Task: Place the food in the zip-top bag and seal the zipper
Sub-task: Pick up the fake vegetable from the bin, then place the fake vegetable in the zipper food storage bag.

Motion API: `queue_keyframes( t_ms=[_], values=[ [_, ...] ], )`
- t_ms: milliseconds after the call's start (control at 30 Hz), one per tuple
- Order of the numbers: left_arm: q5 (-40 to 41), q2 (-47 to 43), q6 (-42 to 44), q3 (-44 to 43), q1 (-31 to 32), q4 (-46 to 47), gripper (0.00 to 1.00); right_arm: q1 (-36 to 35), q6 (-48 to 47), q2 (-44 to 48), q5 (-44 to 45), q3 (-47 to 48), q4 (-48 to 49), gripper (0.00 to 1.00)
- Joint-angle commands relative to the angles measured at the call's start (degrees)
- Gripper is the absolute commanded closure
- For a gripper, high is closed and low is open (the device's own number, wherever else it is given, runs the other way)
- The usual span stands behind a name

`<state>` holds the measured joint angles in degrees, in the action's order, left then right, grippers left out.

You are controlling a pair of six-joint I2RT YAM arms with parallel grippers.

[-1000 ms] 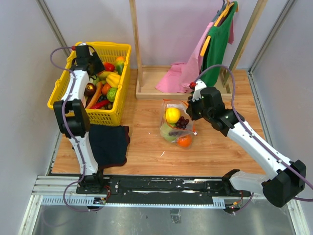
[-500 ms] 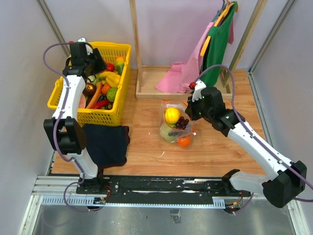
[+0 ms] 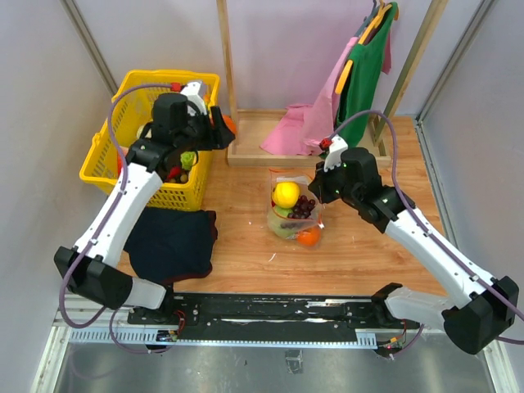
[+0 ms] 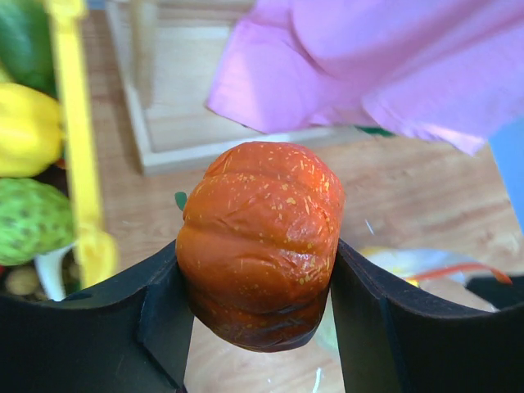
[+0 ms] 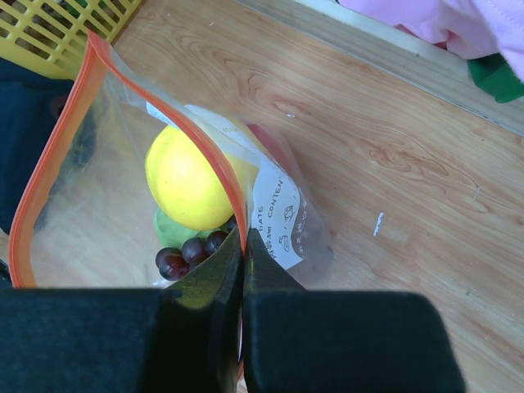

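Note:
My left gripper [image 3: 219, 129] is shut on an orange toy pumpkin [image 4: 260, 241] and holds it in the air beside the yellow basket [image 3: 110, 152], left of the bag. The clear zip-top bag [image 3: 292, 209] stands on the table holding a yellow fruit [image 5: 190, 182], purple grapes [image 5: 187, 255], a green item and an orange [image 3: 308, 237]. My right gripper [image 5: 244, 246] is shut on the bag's red-orange zipper strip [image 5: 61, 143] and holds the mouth open. The white slider tab is not visible.
The yellow basket holds more toy food [image 3: 185, 159]. A dark cloth [image 3: 169, 241] lies at the front left. A wooden rack base [image 3: 250, 139] with pink cloth [image 3: 304, 123] and a green shirt [image 3: 366, 65] stands behind the bag.
My left arm has lifted out of the basket with the pumpkin and swung right toward the bag. The right gripper and bag have stayed almost still.

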<state>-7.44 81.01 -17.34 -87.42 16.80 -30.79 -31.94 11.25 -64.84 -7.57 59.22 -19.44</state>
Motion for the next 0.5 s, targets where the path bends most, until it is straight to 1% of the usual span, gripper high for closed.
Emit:
queue_keyframes(
  t_ms=[0,167,200,333,467],
  values=[
    [-0.78,-4.52,1.0,4.24,5.9,3.67,0.67,0.85,1.32,1.93,-1.6,-0.67,1.78,0.99],
    [-0.91,-7.54,2.25,7.83,14.13,7.98,0.67,0.84,1.64,1.99,-2.46,-0.18,1.82,0.99],
    [-0.91,-7.69,2.68,8.3,16.56,8.89,0.66,0.83,1.85,2.02,-2.77,-0.18,1.84,0.99],
    [0.09,-6.64,5.47,8.86,23.31,11.0,0.65,0.83,2.35,2.48,-2.99,-0.57,2.23,0.99],
    [2.56,-4.38,8.13,8.34,28.64,10.85,0.63,0.86,2.46,2.69,-3.06,-0.62,2.13,0.99]
  ],
)
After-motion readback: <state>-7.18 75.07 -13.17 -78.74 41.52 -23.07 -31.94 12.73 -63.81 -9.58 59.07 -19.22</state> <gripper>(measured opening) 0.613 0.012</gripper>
